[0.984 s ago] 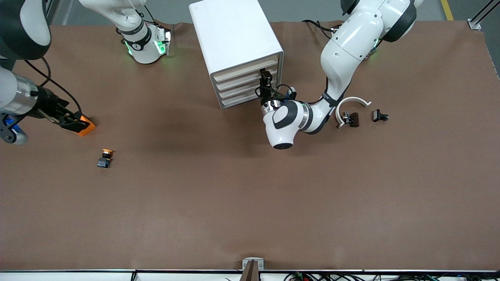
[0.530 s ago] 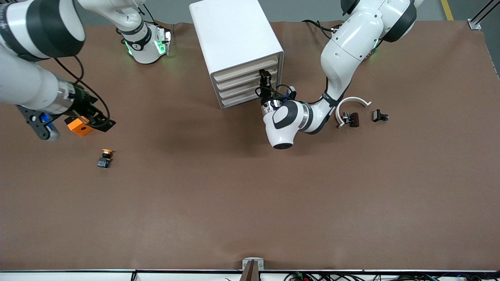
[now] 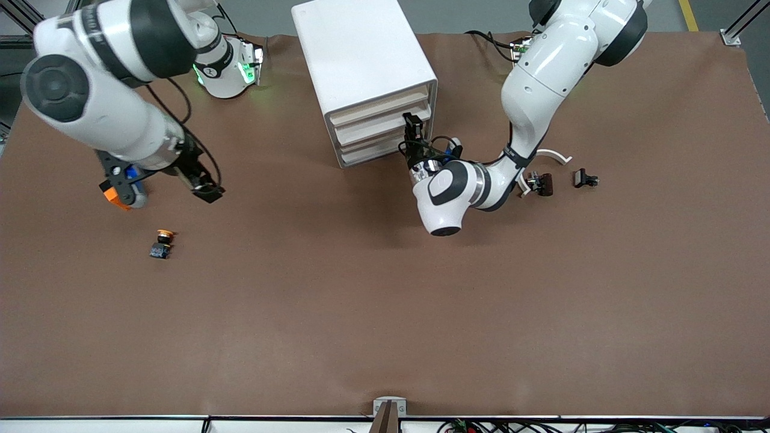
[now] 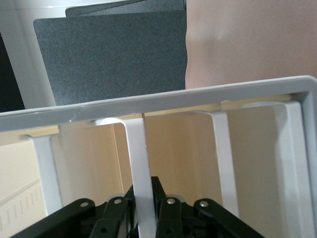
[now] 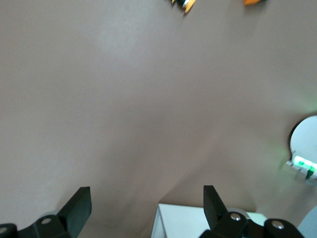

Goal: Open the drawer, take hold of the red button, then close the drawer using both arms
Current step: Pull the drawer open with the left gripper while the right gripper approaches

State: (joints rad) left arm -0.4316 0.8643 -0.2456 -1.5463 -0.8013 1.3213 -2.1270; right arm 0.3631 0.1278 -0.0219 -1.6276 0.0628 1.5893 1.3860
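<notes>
- Two arms share the job, and I judge it to be at its first step, opening the drawer; the red-capped button is nowhere in sight, so it is presumably shut inside the cabinet.
- The right gripper (image 3: 207, 193) hangs over bare table (image 3: 385, 313) toward the right arm's end from the cabinet (image 3: 364, 78). Its black fingers are spread wide with nothing between them, and this arm is moving.
- An orange block (image 3: 108, 197) peeks out from under that arm's wrist, well apart from the cabinet.
- The orange-capped button (image 3: 162, 242), a small domed cap on a dark body with a blue base, lies nearer the front camera than the cabinet. It is the look-alike, not the one wanted.
- The cabinet is a smooth, white, boxy plastic shell with a stack of shallow cream drawers.
- The left gripper (image 3: 412, 129) is at the cabinet's front, at one of the upper drawers (image 3: 373, 126). In the left wrist view its fingers (image 4: 119, 210) are clamped on a thin, glossy white strip of handle (image 4: 140, 168).
- The next move calls for a straight, level pull away from the cabinet; thin plastic could slip or flex.
- A curved white band (image 3: 556, 155) and two small black parts (image 3: 541, 183) lie toward the left arm's end from the cabinet.
</notes>
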